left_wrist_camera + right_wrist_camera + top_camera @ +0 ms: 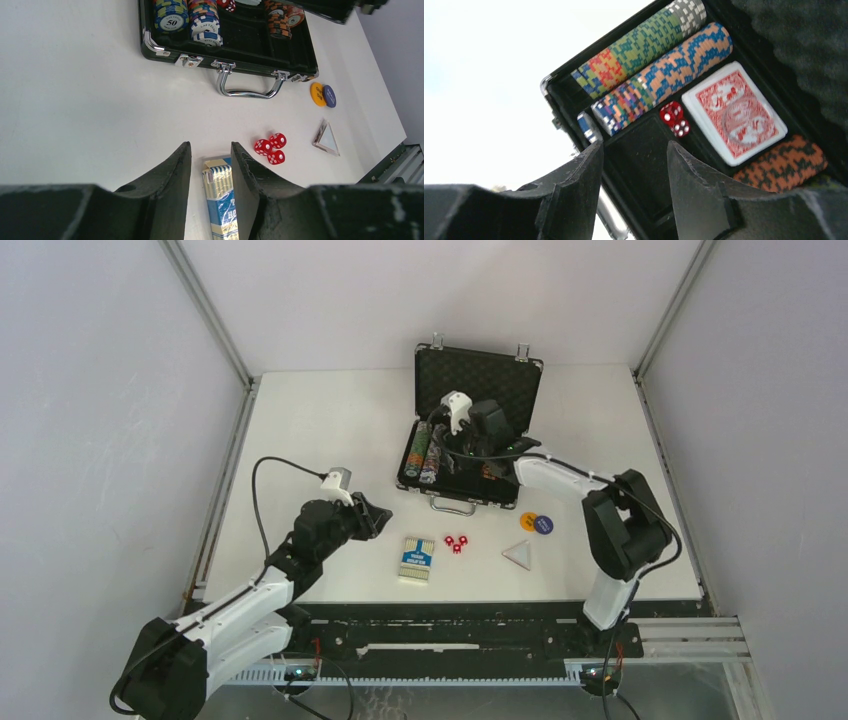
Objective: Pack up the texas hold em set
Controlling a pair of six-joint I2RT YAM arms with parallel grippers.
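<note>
**Blue card box sits just ahead of your left gripper, lengthwise to the gap**

Your next pick looks like the blue card box (pixel 417 559). It lies flat on the table, just beside the left gripper (pixel 210 150), a little forward and to the arm's right. In the left wrist view the box's long axis runs nearly straight down the gap between the fingers. Closing there should pinch it across its narrow width, so I judge no turn of the wrist is needed, only a short advance and a drop. The fingers stand partly apart and hold nothing. They do not yet touch the box.

The left arm is clearly the nearer one. Your right gripper (pixel 634 147) hangs over the open case (pixel 478 375) at the far middle of the table, well apart from the box. Its fingers are spread with nothing between them. Below it is a bare compartment (pixel 644 165), beside the rows of chips (pixel 649 50), two dice and the red-backed cards (pixel 734 112).

On the table, three red dice (pixel 456 543), two round buttons (pixel 537 523) and the triangle piece (pixel 517 555) lie to the box's right.
</note>
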